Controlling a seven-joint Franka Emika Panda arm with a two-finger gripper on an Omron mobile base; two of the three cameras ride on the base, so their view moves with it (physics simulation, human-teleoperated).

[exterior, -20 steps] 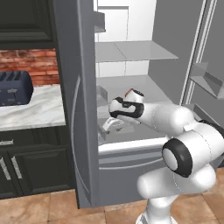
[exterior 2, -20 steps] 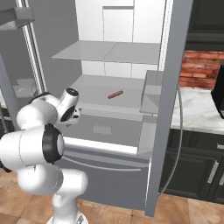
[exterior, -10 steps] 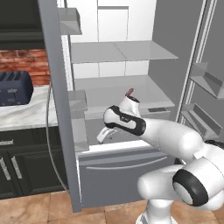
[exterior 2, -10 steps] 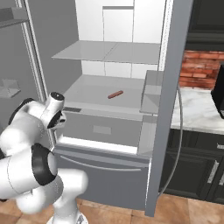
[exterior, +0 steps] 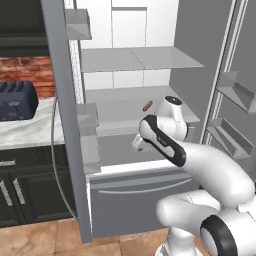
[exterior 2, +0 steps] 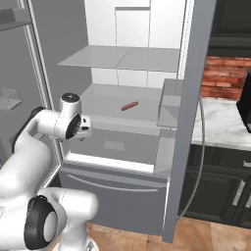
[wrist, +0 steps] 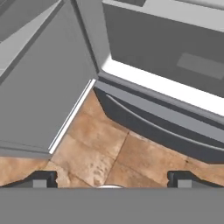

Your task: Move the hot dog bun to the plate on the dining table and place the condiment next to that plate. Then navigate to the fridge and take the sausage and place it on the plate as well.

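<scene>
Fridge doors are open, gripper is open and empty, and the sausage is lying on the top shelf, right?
Not quite: the sausage lies on the lower shelf, not the top one, as the right base view shows. The rest holds: the fridge stands open, and the gripper is open and empty.

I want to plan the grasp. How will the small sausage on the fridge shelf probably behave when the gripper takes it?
The sausage is thin and rounded, lying on a smooth flat shelf, so a nudge may roll it. It looks small, so probably light. Its smooth-looking skin could slip between the fingers.
</scene>
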